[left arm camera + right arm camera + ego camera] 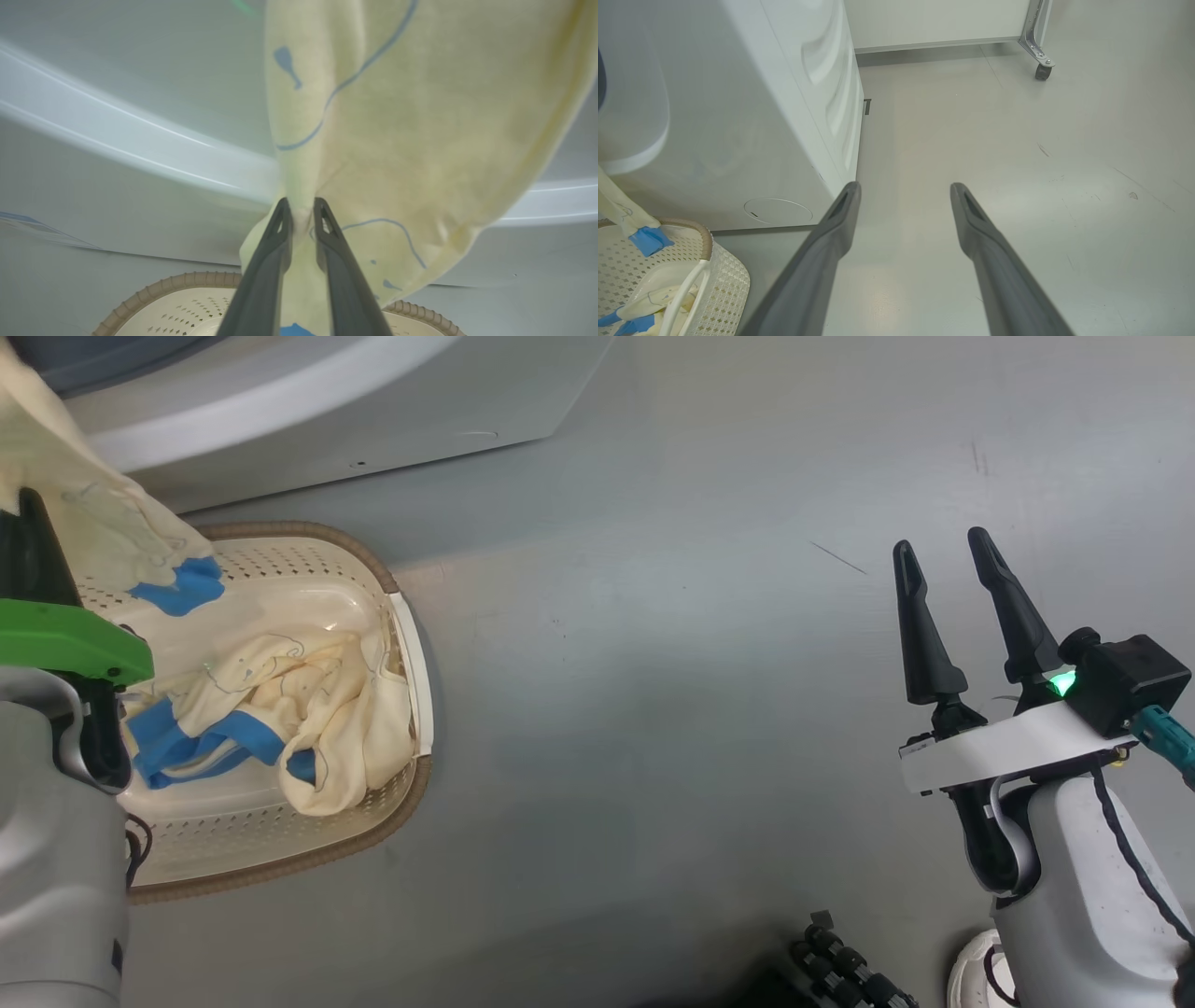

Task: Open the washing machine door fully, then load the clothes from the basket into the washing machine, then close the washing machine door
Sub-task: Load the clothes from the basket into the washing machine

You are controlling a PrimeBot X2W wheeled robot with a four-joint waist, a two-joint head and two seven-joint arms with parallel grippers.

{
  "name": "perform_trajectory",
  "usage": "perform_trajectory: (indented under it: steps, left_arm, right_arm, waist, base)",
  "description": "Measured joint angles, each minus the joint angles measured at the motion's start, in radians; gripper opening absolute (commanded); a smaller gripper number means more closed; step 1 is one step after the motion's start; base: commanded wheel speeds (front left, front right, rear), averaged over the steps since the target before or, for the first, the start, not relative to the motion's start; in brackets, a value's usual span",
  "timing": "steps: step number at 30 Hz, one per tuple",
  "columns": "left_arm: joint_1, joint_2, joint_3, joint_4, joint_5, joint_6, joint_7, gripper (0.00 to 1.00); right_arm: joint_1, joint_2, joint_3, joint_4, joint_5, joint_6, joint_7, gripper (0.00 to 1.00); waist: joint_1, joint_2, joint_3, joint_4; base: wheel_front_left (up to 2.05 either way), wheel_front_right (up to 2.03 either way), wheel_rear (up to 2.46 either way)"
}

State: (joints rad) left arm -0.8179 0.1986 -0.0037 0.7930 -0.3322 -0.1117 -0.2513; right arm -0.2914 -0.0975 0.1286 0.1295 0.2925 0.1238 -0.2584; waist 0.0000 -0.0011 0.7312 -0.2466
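Head camera looked steeply down at floor (653, 709), basket (308, 560) at left edge. Left wrist camera sat close against garment (420, 116), facing washer (117, 93). Right wrist camera looked low along floor past washer. All three shared basket and washer.

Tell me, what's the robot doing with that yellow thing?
The robot is loading laundry. Its left gripper, jaws shut, holds one cream-yellow garment up above the basket, in front of the washing machine. More clothes lie in the basket. The right gripper hangs open over the floor, holding nothing.
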Motion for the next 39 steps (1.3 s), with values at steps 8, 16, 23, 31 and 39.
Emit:
perform_trajectory:
  steps: [8, 16, 23, 31, 39]
  left_arm:
    - [0.001, -0.026, 0.029, -0.038, -0.021, 0.0, 0.0, 0.0]
    - [0.023, -0.081, 0.032, -0.156, -0.054, -0.009, 0.0, 0.0]
    - [0.051, -0.085, -0.007, -0.229, -0.046, -0.01, 0.0, 0.0]
    - [0.042, -0.07, -0.062, -0.293, -0.026, -0.01, -0.005, 0.0]
    - [-0.072, 0.0, -0.046, -0.251, 0.011, -0.01, 0.023, 0.0]
  right_arm:
    - [0.0, 0.002, -0.003, 0.007, -0.001, 0.0, 0.0, 1.0]
    - [0.002, 0.006, -0.012, 0.02, -0.001, 0.0, 0.0, 1.0]
    - [0.006, 0.012, 0.007, 0.032, -0.001, 0.0, 0.0, 1.0]
    - [0.031, 0.016, 0.02, 0.035, 0.001, 0.0, 0.0, 1.0]
    - [0.033, 0.027, 0.058, 0.041, 0.008, 0.0, 0.0, 1.0]
  waist:
    - [0.0, 0.0, -0.022, 0.01]
    - [0.0, 0.0, -0.057, 0.024]
    - [0.0, 0.0, -0.092, 0.031]
    - [0.0, 0.0, -0.121, 0.021]
    - [0.0, 0.0, -0.116, -0.016]
  base:
    - [0.0, 0.0, 0.0]
    - [0.0, 0.0, 0.0]
    - [0.0, 0.0, 0.0]
    - [0.0, 0.0, 0.0]
    - [0.0, 0.0, 0.0]
